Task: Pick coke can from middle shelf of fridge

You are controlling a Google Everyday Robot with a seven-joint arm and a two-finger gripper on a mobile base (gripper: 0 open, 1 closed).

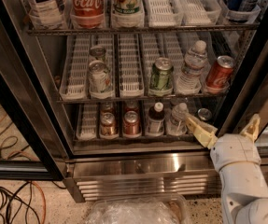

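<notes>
Red aluminium with white script: the coke can (219, 73) stands on the middle shelf (130, 74) of the fridge (143, 171), in the far right lane, leaning a little and close to the black door frame. Just beside it on its left is a clear water bottle (190, 69), and further along the same row a green can (160, 76). A silver can (99, 76) stands well apart, toward the left end.

My gripper (221, 119) is low on the right, in front of the fridge and at the height of the bottom rack, below the shelf I want. My two cream fingers are spread wide with nothing between them. One finger (200, 130) points in toward the small bottles on the lower rack; the other rises near the door frame.

By my reckoning the task is in its early part. The door stands open, the can is in plain sight and untouched, and I am close to the cabinet but not yet at the right level. What is left is most of the work: lift the claw to the middle shelf, bring it in around the can without knocking the water bottle or the frame, close on it, and draw it out.
</notes>
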